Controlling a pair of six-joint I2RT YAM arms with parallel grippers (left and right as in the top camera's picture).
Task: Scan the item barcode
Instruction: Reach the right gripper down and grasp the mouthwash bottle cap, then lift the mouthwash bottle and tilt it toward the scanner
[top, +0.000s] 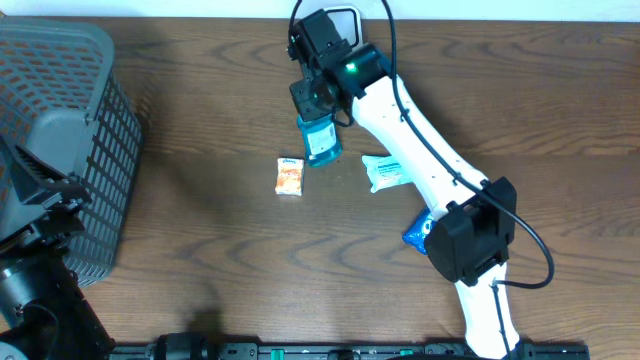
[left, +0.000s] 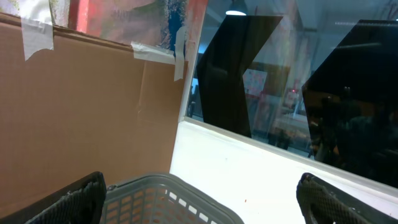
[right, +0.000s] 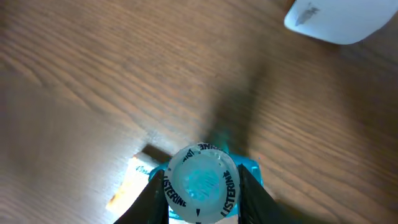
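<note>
My right gripper (right: 200, 190) is clamped on the mouthwash bottle (top: 320, 139), one finger (right: 152, 194) pressed against each side just below the cap. Through the right wrist camera I look straight down on that cap: round and pale, see-through, with "LISTERINE" printed in dark letters around its rim and teal showing through and around it. From overhead the bottle is a small teal-blue body hanging under the gripper in the upper middle of the table (top: 200, 250), its base tipped toward the near edge. I cannot tell whether the base touches the wood, and any label on it is too small to read.

Just beside the bottle, on its left, lies an orange packet (top: 290, 176), which also peeks out beneath the cap in the wrist view. A white packet (top: 382, 172) lies on its right, partly under my right arm, and a blue packet (top: 417, 233) sits further down, half hidden by the arm's elbow. A white rounded object (top: 343, 15) sits at the table's far edge behind the gripper.

My left gripper (left: 199, 205) is over by the grey basket (top: 60, 90) on the left, its jaws spread wide apart with nothing between them; its camera shows the basket rim, a brown cardboard panel (left: 81, 106) and a window.
</note>
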